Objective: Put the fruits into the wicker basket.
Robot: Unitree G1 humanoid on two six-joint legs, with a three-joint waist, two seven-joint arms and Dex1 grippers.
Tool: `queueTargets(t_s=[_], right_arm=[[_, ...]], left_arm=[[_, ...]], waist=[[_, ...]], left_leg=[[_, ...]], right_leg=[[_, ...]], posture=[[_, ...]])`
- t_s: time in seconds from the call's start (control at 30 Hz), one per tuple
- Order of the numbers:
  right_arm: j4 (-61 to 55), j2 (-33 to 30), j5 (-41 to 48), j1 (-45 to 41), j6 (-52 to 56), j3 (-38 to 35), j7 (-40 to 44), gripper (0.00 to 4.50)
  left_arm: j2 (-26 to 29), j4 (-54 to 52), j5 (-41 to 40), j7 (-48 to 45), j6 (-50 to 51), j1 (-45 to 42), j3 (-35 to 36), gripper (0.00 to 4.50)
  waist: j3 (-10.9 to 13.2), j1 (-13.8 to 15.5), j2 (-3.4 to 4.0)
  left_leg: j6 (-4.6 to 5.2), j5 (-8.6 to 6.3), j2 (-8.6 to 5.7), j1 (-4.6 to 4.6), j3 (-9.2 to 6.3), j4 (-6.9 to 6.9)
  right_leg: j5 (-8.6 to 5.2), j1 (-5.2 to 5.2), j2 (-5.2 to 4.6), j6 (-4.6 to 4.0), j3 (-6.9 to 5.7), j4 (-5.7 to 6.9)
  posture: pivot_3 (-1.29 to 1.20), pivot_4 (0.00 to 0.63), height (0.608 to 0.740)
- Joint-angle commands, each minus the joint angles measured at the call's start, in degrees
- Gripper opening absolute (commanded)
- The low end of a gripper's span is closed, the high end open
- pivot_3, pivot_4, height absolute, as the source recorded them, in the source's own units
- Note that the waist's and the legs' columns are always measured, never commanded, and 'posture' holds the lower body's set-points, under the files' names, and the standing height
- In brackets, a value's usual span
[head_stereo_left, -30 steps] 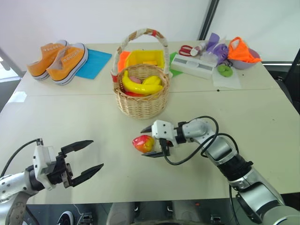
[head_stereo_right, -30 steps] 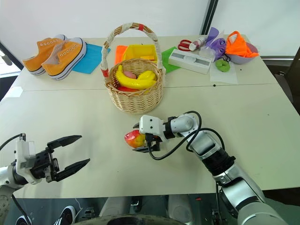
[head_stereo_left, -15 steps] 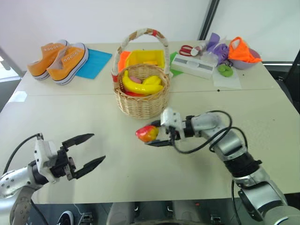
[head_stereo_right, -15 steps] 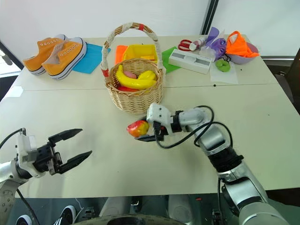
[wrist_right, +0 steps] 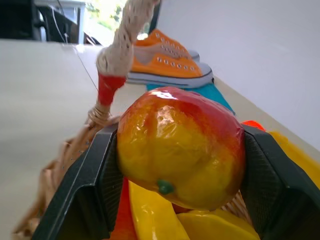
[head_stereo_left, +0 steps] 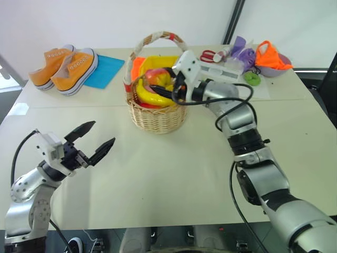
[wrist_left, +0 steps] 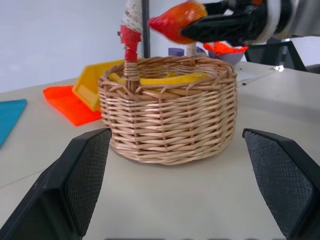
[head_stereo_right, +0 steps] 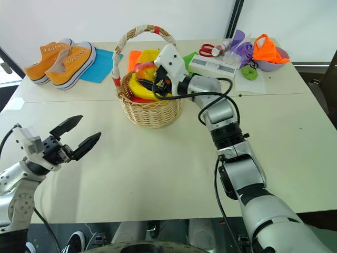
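Lifted over the wicker basket (head_stereo_left: 157,117), right pincer (wrist_right: 175,165) clamps roundish fruit (wrist_right: 181,145), seemingly pointing leftward.

One wicker basket (head_stereo_left: 158,113) stands on the one table (head_stereo_left: 174,174). Two orange sneakers (head_stereo_left: 66,66) sit as a pair. One red-and-yellow fruit (wrist_right: 181,146) is aloft, one banana (head_stereo_left: 152,98) in the basket (other fruits there are too hidden to count). One yellow bin (head_stereo_left: 164,63), two green objects (head_stereo_left: 254,79).

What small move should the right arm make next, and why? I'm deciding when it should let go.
Probably open now, or dip slightly first: the right gripper holds the red-and-yellow fruit just above the wicker basket, over the banana already inside.
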Motion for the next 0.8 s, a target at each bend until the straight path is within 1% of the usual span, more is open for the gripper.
queueTargets(t_s=[0.03, 0.1, 0.13, 0.17, 0.3, 0.47, 0.57, 0.63, 0.67, 0.7, 0.8], right_arm=[[1.8, 0.7, -1.4, -3.2, -4.3, -0.7, -0.5, 2.59], [2.6, 0.8, -1.4, -3.3, -5.0, -1.2, -0.5, 3.66], [2.7, 0.7, -1.5, -3.3, -5.3, -1.4, -0.6, 3.98], [2.0, 0.8, -0.4, -2.9, -4.5, -2.1, -0.2, 4.48], [-5.9, -0.6, 4.6, 0.4, -0.7, -4.9, 3.0, 4.48], [-20.0, -7.8, 13.3, 8.5, 8.5, -9.8, 9.1, 4.48], [-24.3, -10.5, 16.4, 12.2, 14.1, -11.7, 8.8, 4.48], [-22.7, -11.4, 12.4, 13.8, 12.3, -11.3, 5.1, 4.48], [-20.0, -10.8, 9.8, 13.3, 10.9, -11.6, 0.8, 4.48], [-17.3, -9.3, 8.5, 12.3, 9.2, -12.4, -2.7, 4.48], [-10.9, -5.5, 6.4, 9.3, 4.3, -12.6, -8.2, 4.48]], left_arm=[[-0.7, -1.0, 0.7, 0.6, -1.3, -0.3, -0.6, 4.50], [-1.1, -1.4, 0.9, 0.7, -1.5, 0.1, -1.0, 4.50], [-1.2, -1.5, 1.0, 0.7, -1.6, 0.3, -1.1, 4.50], [-1.3, -1.7, 1.2, 0.7, -1.8, 0.6, -1.3, 4.50], [-1.1, -2.0, 1.1, 0.6, -1.9, 1.2, -1.4, 4.50], [-0.9, -2.4, 0.6, 0.6, -1.9, 1.7, -0.7, 4.50], [-1.0, -2.5, 0.5, 0.7, -1.7, 1.7, -0.8, 4.50], [-1.2, -2.6, 1.0, 1.3, -1.6, 0.9, -1.7, 4.50], [-1.5, -2.4, 1.2, 1.7, -1.7, 0.1, -1.9, 4.50], [-1.8, -2.0, 1.3, 2.4, -1.7, -0.8, -2.2, 4.50], [-3.3, -0.8, 2.7, 5.4, -1.8, -3.6, -3.0, 4.50]], waist=[[0.0, 0.0, 0.00], [0.0, 0.0, -0.01], [0.0, 0.0, -0.01], [0.0, 0.0, -0.01], [0.0, 0.1, -0.01], [0.0, 0.5, -0.01], [0.0, 0.3, -0.01], [0.0, -0.1, 0.01], [0.0, -0.1, 0.01], [0.0, -0.2, 0.02], [0.0, 0.0, 0.02]], left_leg=[[0.00, 0.00, 0.01, 0.00, 0.00, 0.00], [0.03, -0.01, 0.01, 0.01, 0.00, 0.00], [0.05, -0.03, 0.01, 0.01, 0.00, 0.00], [0.05, -0.03, 0.01, 0.01, 0.00, 0.01], [0.06, -0.03, 0.02, 0.01, 0.00, 0.01], [0.10, -0.05, 0.01, -0.01, -0.03, 0.02], [0.12, -0.06, 0.01, 0.00, -0.02, 0.03], [0.11, -0.06, 0.04, 0.03, -0.02, 0.02], [0.10, -0.06, 0.06, 0.08, -0.02, 0.02], [0.08, -0.04, 0.08, 0.08, -0.02, 0.02], [-0.03, 0.03, 0.09, 0.10, -0.02, 0.02]], right_leg=[[0.00, 0.00, 0.01, 0.00, 0.00, 0.00], [0.00, 0.02, 0.02, 0.00, 0.00, 0.01], [0.00, 0.02, 0.02, 0.00, 0.00, 0.01], [0.00, 0.03, 0.01, 0.01, 0.00, 0.01], [0.01, 0.03, 0.01, 0.01, 0.00, 0.01], [0.01, 0.09, -0.03, 0.01, -0.01, -0.04], [0.01, 0.12, -0.04, 0.01, 0.00, -0.08], [0.01, 0.09, -0.02, 0.01, 0.02, -0.05], [0.01, 0.10, 0.00, 0.00, 0.02, 0.00], [0.01, 0.08, 0.02, 0.00, 0.02, 0.02], [0.03, 0.06, 0.06, -0.05, 0.02, 0.10]], posture=[[0.00, 0.150, 0.740], [0.00, 0.150, 0.740], [0.00, 0.150, 0.740], [0.00, 0.150, 0.740], [0.00, 0.150, 0.740], [0.00, 0.150, 0.740], [0.00, 0.150, 0.740], [0.00, 0.150, 0.740], [0.00, 0.150, 0.740], [0.00, 0.150, 0.740], [0.00, 0.150, 0.740]])
